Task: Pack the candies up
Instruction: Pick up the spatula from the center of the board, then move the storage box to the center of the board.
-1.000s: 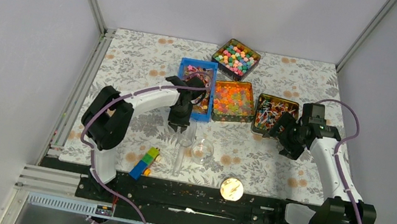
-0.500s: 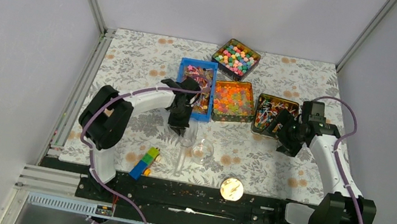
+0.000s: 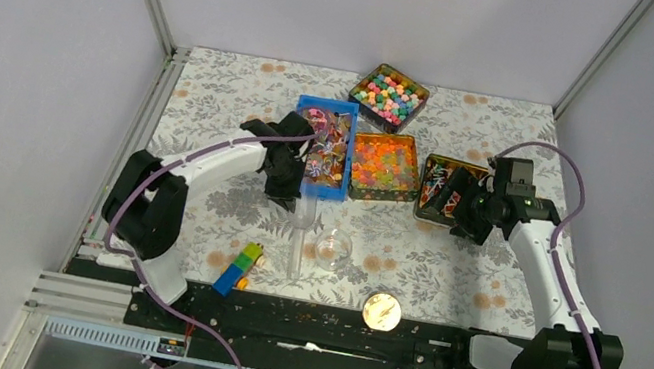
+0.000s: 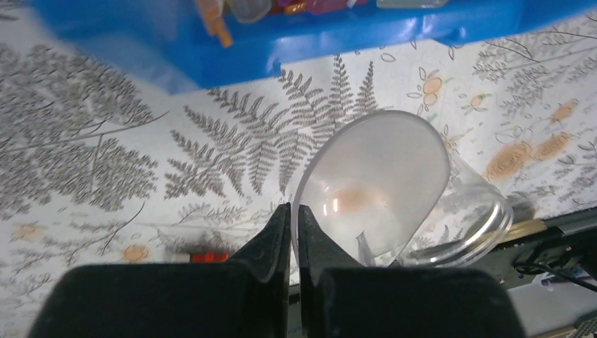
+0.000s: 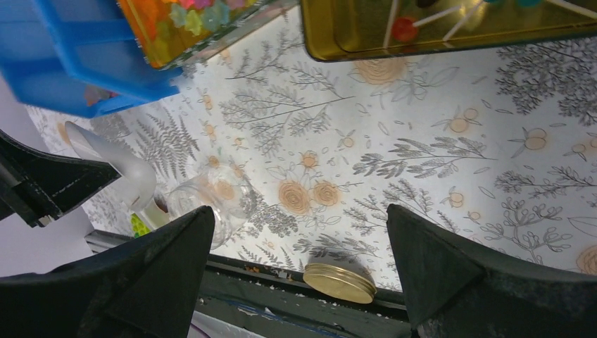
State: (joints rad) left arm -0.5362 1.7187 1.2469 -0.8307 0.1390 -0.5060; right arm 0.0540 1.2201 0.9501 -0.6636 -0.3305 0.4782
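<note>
Many candies (image 3: 331, 140) are being held in the blue tray (image 4: 352, 42) just ahead of the left gripper (image 4: 294, 211), which is being pinched shut on a translucent scoop (image 4: 373, 176), while the farther right gripper (image 5: 297, 211) is being held wide open

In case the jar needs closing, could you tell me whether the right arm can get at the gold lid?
Probably yes: the right gripper is open and empty, and the gold lid lies alone on the cloth by the near edge, with nothing over it.
</note>
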